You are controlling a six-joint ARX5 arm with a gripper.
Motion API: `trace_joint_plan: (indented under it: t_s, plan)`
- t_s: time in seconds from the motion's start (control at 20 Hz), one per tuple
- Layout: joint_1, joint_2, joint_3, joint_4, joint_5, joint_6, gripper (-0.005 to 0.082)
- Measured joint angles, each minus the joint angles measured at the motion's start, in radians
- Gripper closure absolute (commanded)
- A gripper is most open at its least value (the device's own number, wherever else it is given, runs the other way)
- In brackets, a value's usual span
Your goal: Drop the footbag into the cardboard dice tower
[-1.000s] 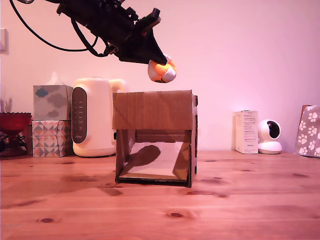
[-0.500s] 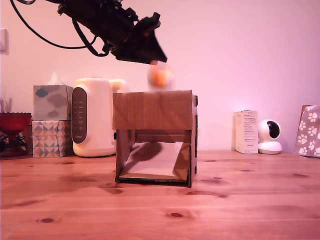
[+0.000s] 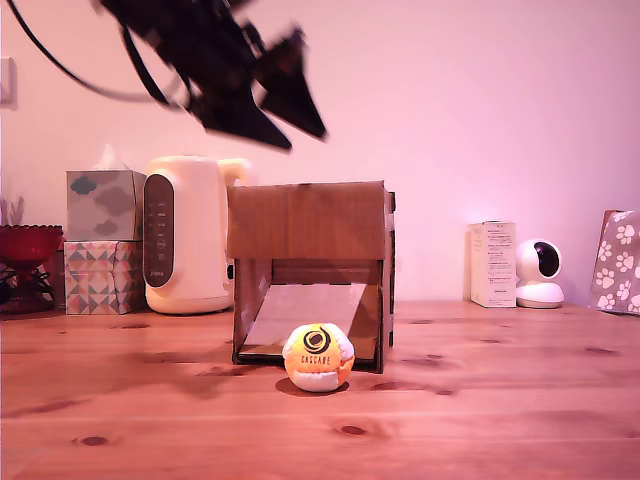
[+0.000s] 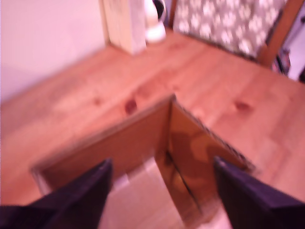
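The footbag (image 3: 318, 357), orange, yellow and white with a black round CASCADE logo facing the camera, rests on the wooden table just in front of the cardboard dice tower's (image 3: 307, 222) lower opening. The tower is a brown corrugated box with a sloped ramp showing in its lower front. My gripper (image 3: 307, 132) hangs open and empty above the tower's top, blurred by motion. In the wrist view the two dark fingertips (image 4: 93, 183) are spread wide over the tower's open top (image 4: 143, 143), with nothing between them. The footbag is out of sight in the wrist view.
On the exterior view's left stand a cream kettle-like appliance (image 3: 185, 232), two stacked tissue boxes (image 3: 103, 240) and a red bowl (image 3: 28, 243). On its right are a white carton (image 3: 493, 263), a small white camera (image 3: 540, 273) and a paw-print box (image 3: 620, 262).
The gripper let go of the footbag above the tower. The footbag fell in, came down the ramp and now lies on the table in front. The gripper has moved slightly.
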Motion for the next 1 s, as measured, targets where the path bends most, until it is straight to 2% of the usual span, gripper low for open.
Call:
trace_joint_plan:
  t_s: [0.15, 0.3, 0.6, 0.85, 1.0]
  plan:
    - [0.01, -0.084, 0.0, -0.1, 0.078, 0.0, 0.0791]
    - [0.03, -0.106, -0.011, -0.088, 0.123, 0.0, 0.0791]
    - [0.086, -0.275, -0.312, 0.072, 0.138, -0.02, 0.0791]
    - [0.09, -0.415, -0.563, 0.288, 0.14, -0.104, 0.0791]
    - [0.09, -0.458, -0.689, 0.385, 0.131, -0.138, 0.0791]
